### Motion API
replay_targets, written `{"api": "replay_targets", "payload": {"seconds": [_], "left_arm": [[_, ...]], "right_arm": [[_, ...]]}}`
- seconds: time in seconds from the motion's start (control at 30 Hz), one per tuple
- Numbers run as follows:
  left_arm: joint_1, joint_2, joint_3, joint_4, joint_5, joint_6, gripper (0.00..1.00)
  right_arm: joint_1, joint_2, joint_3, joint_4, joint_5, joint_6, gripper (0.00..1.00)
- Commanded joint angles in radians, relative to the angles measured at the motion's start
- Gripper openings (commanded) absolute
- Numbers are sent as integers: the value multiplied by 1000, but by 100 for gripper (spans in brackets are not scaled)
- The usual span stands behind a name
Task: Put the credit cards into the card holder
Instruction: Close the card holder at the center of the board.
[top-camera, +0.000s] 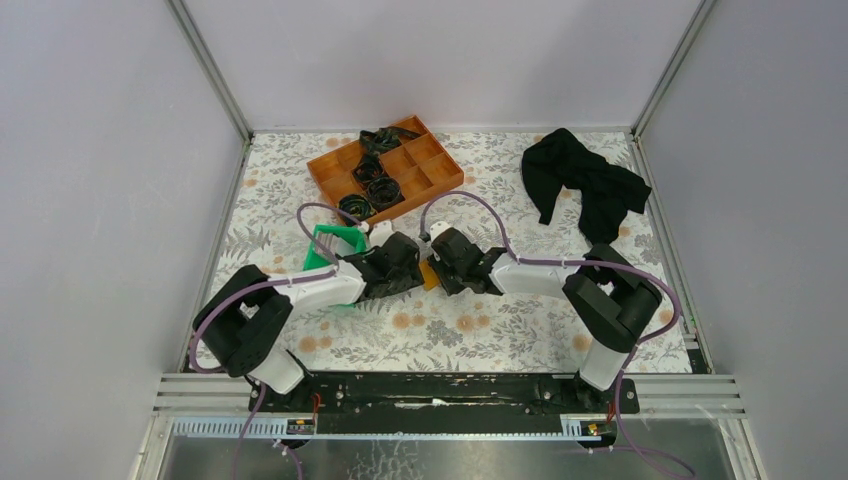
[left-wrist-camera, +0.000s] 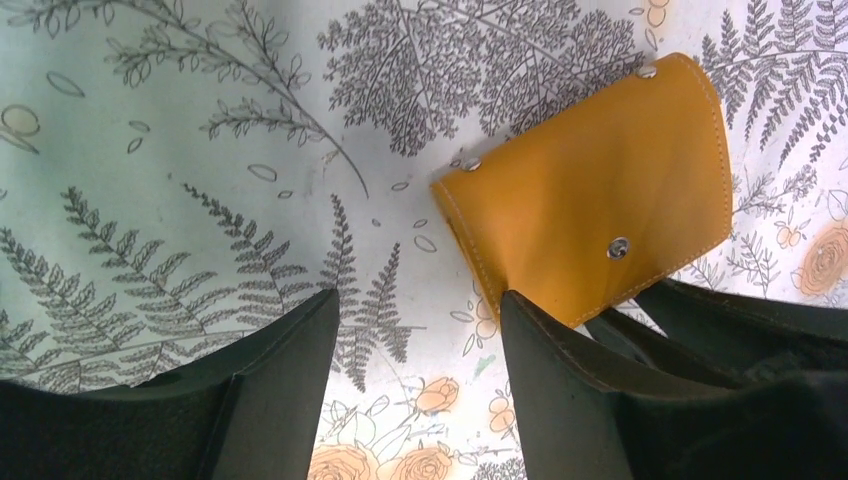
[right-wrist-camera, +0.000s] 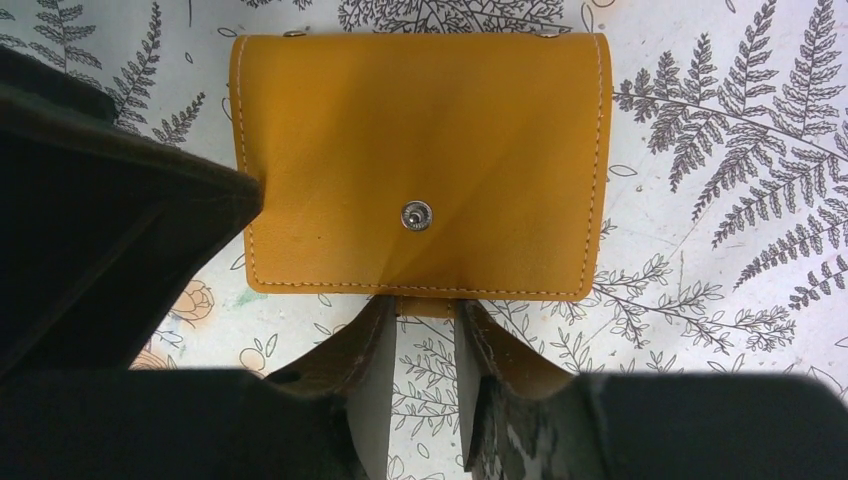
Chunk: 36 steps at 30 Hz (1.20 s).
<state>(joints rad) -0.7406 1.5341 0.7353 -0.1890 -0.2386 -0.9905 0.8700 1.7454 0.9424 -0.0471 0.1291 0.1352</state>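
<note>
Nothing done: card holder (right-wrist-camera: 420, 165) lies shut (credit cards unseen); left gripper (left-wrist-camera: 418, 305) open, right gripper (right-wrist-camera: 425, 312) half-closed at its near tab (right-wrist-camera: 425, 299), grip unclear.

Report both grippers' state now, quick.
Left gripper: jaws open, holding nothing.
Right gripper: jaws narrow at the card holder near edge; whether they grip it cannot be told.

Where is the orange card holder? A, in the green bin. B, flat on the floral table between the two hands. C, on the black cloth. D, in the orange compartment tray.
B: the card holder lies closed on the table, with the left hand and right hand close beside it.
</note>
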Motion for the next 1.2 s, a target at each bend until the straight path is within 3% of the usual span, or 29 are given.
{"api": "replay_targets", "payload": {"seconds": [0.0, 0.4, 1.17], "left_arm": [[-1, 80, 47, -101, -63, 52, 69], [0, 288, 208, -179, -47, 63, 69], [-2, 227, 162, -174, 9, -8, 69]], "right_arm": [[-6, -33, -24, 28, -6, -5, 25], [-7, -136, -49, 3, -3, -2, 22], [-7, -312, -66, 66, 68, -9, 21]]}}
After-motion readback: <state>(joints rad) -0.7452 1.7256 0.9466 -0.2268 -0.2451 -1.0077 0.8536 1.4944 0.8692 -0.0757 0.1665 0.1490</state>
